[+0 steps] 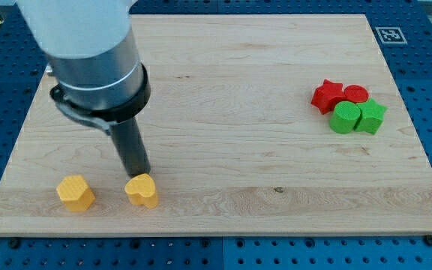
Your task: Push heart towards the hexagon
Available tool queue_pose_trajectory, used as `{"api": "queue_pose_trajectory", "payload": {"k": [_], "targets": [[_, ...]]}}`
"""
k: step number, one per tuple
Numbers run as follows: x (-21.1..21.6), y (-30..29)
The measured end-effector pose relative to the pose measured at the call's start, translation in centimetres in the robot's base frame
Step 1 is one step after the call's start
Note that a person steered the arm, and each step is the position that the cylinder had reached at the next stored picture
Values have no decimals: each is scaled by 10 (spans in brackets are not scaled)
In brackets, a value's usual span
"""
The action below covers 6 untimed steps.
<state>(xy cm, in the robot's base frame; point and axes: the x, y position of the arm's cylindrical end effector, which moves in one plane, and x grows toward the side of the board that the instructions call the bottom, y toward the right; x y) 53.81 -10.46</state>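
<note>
A yellow heart block (142,190) lies near the view's bottom left of the wooden board (223,97). A yellow hexagon block (76,193) lies to its left, a short gap away. My tip (139,176) stands right at the heart's top edge, touching or nearly touching it. The rod rises from there to the large grey arm body at the view's top left.
At the view's right sits a tight cluster: a red star (326,96), a red round block (355,94), a green round block (343,118) and a green star block (370,118). A fiducial marker (390,34) lies beyond the board's top right corner.
</note>
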Motion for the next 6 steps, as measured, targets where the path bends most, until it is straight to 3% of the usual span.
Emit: {"api": "queue_pose_trajectory", "payload": {"k": [1,2,3,5,6], "targets": [[-6,42],[17,72],[39,54],[40,-13],[36,-17]]}}
